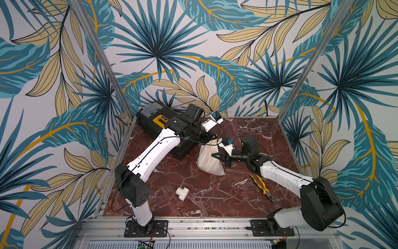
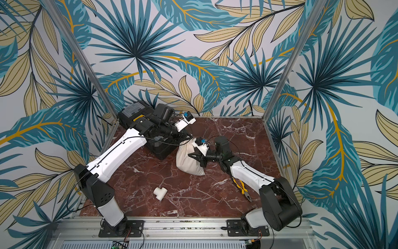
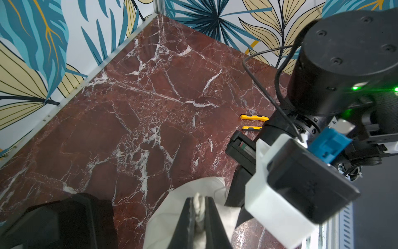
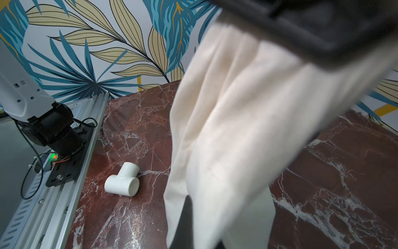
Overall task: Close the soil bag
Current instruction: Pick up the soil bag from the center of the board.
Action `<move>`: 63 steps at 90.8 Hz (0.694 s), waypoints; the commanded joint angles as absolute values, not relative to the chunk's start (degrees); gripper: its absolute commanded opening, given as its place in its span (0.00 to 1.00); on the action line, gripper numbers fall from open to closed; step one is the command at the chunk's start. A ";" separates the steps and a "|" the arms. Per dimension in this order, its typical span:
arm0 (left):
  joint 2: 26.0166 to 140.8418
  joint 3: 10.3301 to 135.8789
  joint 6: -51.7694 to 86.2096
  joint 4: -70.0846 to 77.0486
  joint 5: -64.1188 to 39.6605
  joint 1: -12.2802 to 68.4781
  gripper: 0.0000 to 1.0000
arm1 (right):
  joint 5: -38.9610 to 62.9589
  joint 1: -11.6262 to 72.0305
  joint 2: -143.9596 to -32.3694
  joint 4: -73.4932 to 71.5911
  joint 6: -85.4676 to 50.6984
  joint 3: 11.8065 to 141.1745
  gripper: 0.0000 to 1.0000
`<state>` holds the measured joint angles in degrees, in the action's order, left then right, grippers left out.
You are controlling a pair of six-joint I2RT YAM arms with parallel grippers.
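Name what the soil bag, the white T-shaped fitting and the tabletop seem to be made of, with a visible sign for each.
The soil bag: woven cloth, probably cotton, matte cream; it hangs in soft folds.
The T-shaped fitting: moulded plastic, likely PVC, smooth white with slight sheen.
The tabletop: looks like polished red marble with white veins, though it may be printed laminate.

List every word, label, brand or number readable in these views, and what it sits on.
None can be read.
On the black toolbox: no lettering legible at this size.
On the wrist camera housing: faint embossed mark, unreadable.
On the soil bag: plain cloth, no print.
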<state>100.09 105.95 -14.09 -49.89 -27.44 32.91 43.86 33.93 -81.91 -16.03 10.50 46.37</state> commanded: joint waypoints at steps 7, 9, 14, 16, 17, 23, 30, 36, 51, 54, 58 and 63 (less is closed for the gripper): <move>100.64 107.50 -11.44 -43.97 -23.58 30.83 0.00 | 44.97 35.04 -79.00 -13.32 6.41 43.67 0.00; 100.86 107.47 -11.17 -43.78 -23.65 30.65 0.00 | 45.15 35.06 -78.55 -13.35 6.04 43.44 0.00; 101.51 107.57 -10.55 -43.29 -24.01 30.40 0.00 | 45.56 35.08 -77.54 -13.41 4.85 42.82 0.00; 101.82 107.58 -10.28 -43.19 -24.28 30.27 0.00 | 45.65 35.07 -77.11 -13.50 4.11 42.63 0.00; 101.93 107.58 -10.20 -43.17 -24.36 30.30 0.00 | 45.67 35.16 -76.96 -13.56 3.68 42.54 0.00; 102.86 107.37 -9.73 -42.86 -24.79 30.20 0.00 | 46.93 35.18 -76.48 -14.66 1.19 42.03 0.00; 103.66 106.73 -8.84 -42.44 -24.85 30.04 0.02 | 46.21 35.51 -76.42 -15.41 -1.80 41.88 0.00; 103.88 106.08 -7.96 -42.13 -25.51 29.63 0.18 | 42.81 36.45 -75.91 -14.69 -1.84 41.97 0.00; 103.07 104.83 -6.86 -41.22 -25.63 28.46 0.51 | 36.66 37.21 -74.31 -13.60 -3.61 41.91 0.00; 102.76 104.60 -6.33 -41.01 -25.51 27.99 0.71 | 36.30 37.31 -74.37 -13.39 -4.16 42.20 0.00; 102.21 104.24 -5.50 -40.37 -25.25 27.33 0.98 | 36.27 37.32 -74.52 -13.36 -4.59 42.35 0.00; 101.09 103.25 -4.07 -38.91 -24.40 26.76 1.00 | 35.42 37.46 -74.46 -13.34 -5.60 42.45 0.00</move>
